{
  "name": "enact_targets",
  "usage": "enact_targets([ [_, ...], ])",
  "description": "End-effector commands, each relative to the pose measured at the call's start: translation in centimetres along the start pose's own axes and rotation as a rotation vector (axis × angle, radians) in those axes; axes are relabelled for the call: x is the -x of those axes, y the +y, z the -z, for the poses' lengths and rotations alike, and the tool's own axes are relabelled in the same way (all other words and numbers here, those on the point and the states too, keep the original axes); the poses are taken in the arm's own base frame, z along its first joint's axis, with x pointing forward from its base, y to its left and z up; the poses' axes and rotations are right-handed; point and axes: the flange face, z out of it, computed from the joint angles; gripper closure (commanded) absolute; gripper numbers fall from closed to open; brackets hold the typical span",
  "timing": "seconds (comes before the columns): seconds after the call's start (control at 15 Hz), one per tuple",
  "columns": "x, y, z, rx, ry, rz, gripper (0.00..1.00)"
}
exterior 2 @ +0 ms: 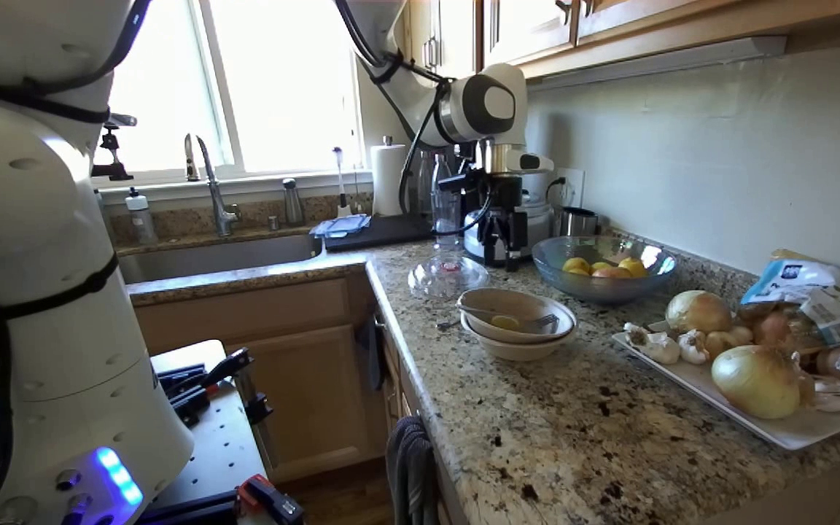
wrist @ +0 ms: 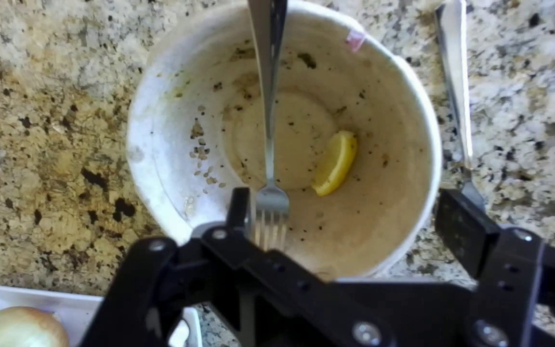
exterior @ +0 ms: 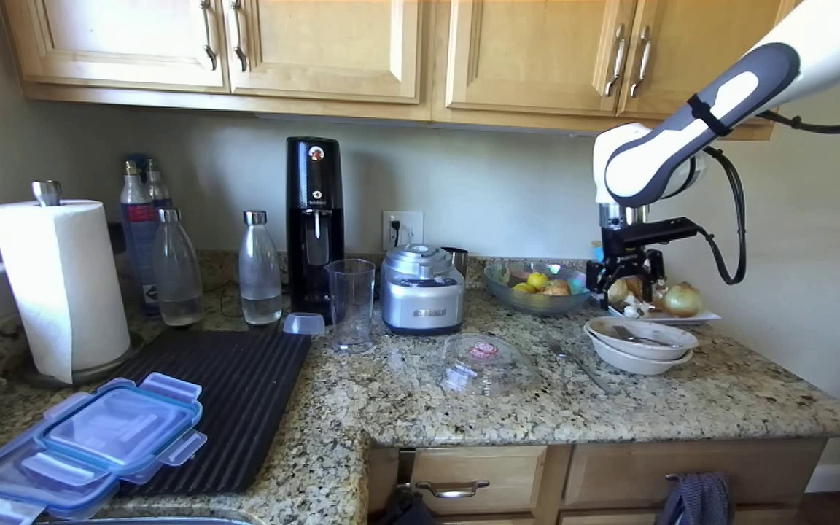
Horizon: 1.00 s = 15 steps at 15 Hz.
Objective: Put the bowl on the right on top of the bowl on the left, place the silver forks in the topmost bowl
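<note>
Two pale bowls stand nested on the granite counter. The upper bowl sits slightly tilted in the lower bowl; both exterior views show the stack. Inside the upper bowl lies a silver fork, tines toward my gripper in the wrist view, beside a lemon wedge. Another silver fork rests on the counter beside the stack. My gripper is above the stack with its jaws wide apart and nothing between them. One of its fingers hides the far end of the counter fork.
A white plate of onions and garlic and a glass fruit bowl flank the stack. A clear plastic lid, a food processor and a tall clear beaker stand further along the counter. Cabinets hang overhead.
</note>
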Motion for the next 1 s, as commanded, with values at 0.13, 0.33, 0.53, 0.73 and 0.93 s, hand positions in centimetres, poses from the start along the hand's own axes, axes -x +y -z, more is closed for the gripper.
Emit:
enact_targets([
  [0.13,4.2,-3.6,3.4,-0.067,0.097,0.049,0.00],
  [0.33,5.1,-6.4,2.9,-0.100,0.132,0.101,0.00],
  [0.53,5.7,-8.5,1.5,-0.131,0.151,0.151,0.00],
  [0.73,5.7,-9.7,-0.7,-0.141,0.145,0.199,0.00],
  [0.93,5.4,-10.1,-3.2,-0.142,0.119,0.226,0.00],
])
